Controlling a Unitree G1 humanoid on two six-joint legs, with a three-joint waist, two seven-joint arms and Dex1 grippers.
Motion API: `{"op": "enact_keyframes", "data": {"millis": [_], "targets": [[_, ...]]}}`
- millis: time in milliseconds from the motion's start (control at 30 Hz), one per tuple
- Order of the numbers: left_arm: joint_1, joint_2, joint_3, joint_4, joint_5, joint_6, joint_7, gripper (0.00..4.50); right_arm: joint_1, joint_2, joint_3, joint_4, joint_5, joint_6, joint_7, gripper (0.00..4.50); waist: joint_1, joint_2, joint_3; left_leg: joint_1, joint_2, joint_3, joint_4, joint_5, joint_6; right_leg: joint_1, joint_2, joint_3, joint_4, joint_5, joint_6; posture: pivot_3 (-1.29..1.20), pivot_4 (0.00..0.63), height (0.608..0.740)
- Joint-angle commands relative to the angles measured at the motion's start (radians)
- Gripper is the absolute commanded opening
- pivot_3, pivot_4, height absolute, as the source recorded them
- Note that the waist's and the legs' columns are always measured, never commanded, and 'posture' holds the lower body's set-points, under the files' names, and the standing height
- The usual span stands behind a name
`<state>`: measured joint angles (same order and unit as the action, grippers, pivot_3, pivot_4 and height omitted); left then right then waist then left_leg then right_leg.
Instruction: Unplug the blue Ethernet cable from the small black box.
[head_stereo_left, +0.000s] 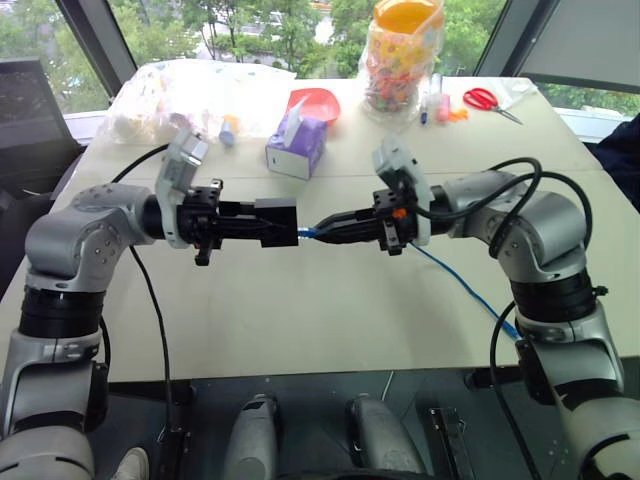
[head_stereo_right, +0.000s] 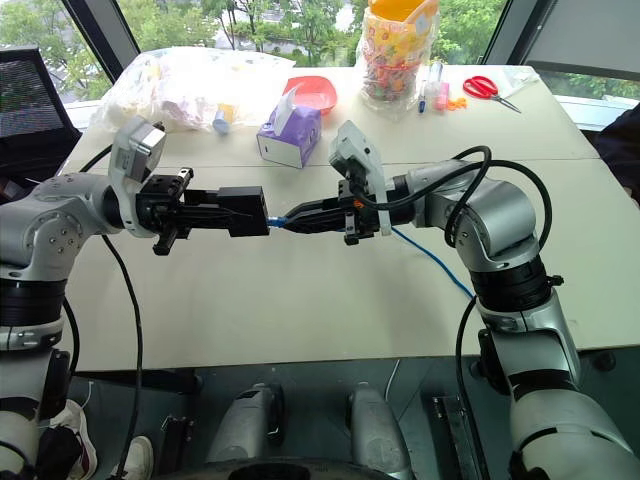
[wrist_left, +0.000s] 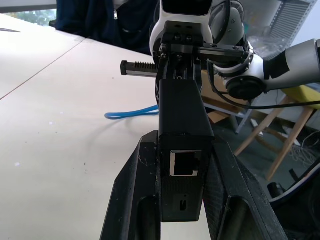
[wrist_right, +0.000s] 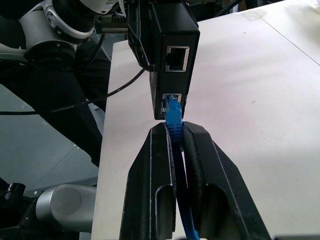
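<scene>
My left gripper (head_stereo_left: 262, 225) is shut on the small black box (head_stereo_left: 278, 222) and holds it level above the table. The left wrist view shows the box (wrist_left: 182, 110) clamped between both fingers (wrist_left: 135, 190), an empty port facing the camera. The blue Ethernet cable's plug (wrist_right: 172, 112) sits in the box's lower port (wrist_right: 170, 30). My right gripper (wrist_right: 175, 127) is shut on the cable just behind the plug, facing the left gripper. From there the blue Ethernet cable (head_stereo_left: 470, 295) trails across the table toward its right front edge.
A purple tissue box (head_stereo_left: 297, 145) and a red bowl (head_stereo_left: 315, 102) stand behind the grippers. A plastic bag of items (head_stereo_left: 200, 95) lies at the back left, a jar of colourful pieces (head_stereo_left: 400, 60) and red scissors (head_stereo_left: 485, 98) at the back right. The beige table (head_stereo_left: 300, 320) stretches below both arms.
</scene>
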<state>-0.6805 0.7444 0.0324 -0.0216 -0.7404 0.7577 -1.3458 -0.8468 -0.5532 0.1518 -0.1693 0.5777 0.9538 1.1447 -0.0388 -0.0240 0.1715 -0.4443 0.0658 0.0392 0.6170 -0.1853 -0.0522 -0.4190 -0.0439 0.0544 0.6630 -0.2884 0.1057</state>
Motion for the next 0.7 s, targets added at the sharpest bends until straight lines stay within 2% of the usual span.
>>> {"op": "enact_keyframes", "data": {"millis": [33,167,267,333,700], "targets": [[-0.019,0.004,0.022,-0.007,-0.001,-0.017,0.003,0.5,-0.031,0.006,-0.002,-0.038,0.039,0.009,0.001,0.31,0.0,0.0,0.0,0.0,0.0,0.0,0.0,0.0,0.0,0.0,0.0,0.0,0.0,0.0,0.0,0.0,0.15,0.735],[-0.021,0.002,0.021,-0.005,0.001,-0.019,0.002,0.5,-0.027,0.011,-0.007,-0.042,0.059,0.017,-0.001,0.31,0.0,0.0,0.0,0.0,0.0,0.0,0.0,0.0,0.0,0.0,0.0,0.0,0.0,0.0,0.0,0.0,0.15,0.735],[-0.021,0.0,0.019,-0.006,0.002,-0.019,0.002,0.5,-0.025,0.01,0.001,-0.044,0.042,0.006,-0.017,1.25,0.0,0.0,0.0,0.0,0.0,0.0,0.0,0.0,0.0,0.0,0.0,0.0,0.0,0.0,0.0,0.0,0.15,0.735],[-0.021,-0.001,0.019,-0.007,0.003,-0.019,0.004,0.5,-0.025,0.004,0.018,-0.046,0.024,-0.01,-0.019,2.2,0.0,0.0,0.0,0.0,0.0,0.0,0.0,0.0,0.0,0.0,0.0,0.0,0.0,0.0,0.0,0.0,0.15,0.735],[-0.009,-0.005,0.021,-0.023,-0.001,-0.015,0.012,0.5,-0.042,0.008,0.019,-0.028,0.057,0.008,-0.018,2.2,0.0,0.0,0.0,0.0,0.0,0.0,0.0,0.0,0.0,0.0,0.0,0.0,0.0,0.0,0.0,0.0,0.15,0.735]]}}
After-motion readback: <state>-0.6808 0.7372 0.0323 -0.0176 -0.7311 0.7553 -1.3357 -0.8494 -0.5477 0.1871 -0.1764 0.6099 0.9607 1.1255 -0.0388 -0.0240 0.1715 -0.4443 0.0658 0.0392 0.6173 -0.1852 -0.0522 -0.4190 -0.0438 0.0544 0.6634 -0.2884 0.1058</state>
